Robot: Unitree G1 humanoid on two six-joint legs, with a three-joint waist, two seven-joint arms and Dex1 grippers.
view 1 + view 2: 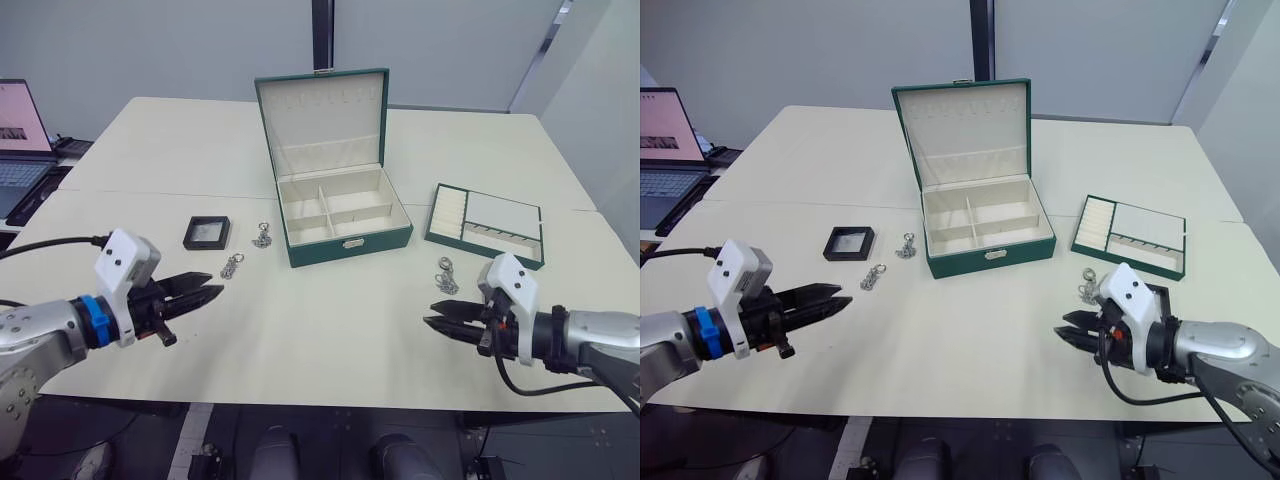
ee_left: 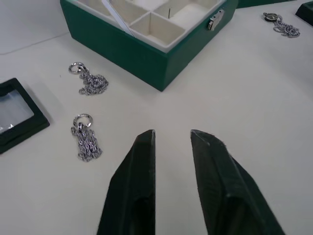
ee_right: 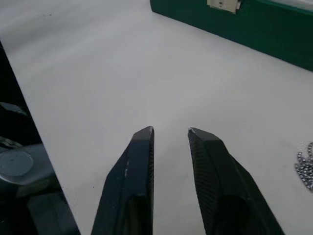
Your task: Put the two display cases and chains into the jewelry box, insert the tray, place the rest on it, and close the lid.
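Nothing had yet gone into the jewelry box (image 1: pixel 345 215), which stood mid-table with its lid (image 1: pixel 322 120) raised and its compartments bare. Both grippers hovered over the table's near edge, fingers slightly parted and empty: the left gripper (image 1: pixel 207 295) near one display case (image 1: pixel 207 233) and two chains (image 1: pixel 233 266) (image 1: pixel 262 236), the right gripper (image 1: pixel 440 324) just short of a third chain cluster (image 1: pixel 445 275), with the tray (image 1: pixel 486 224) beyond it. Both cases could be made out, one partly hidden behind the right gripper. The likeliest trouble was a missed pinch, since loose links lying flat could slide away or dangle and snag the box wall. Seating the tray early would block the compartments below.
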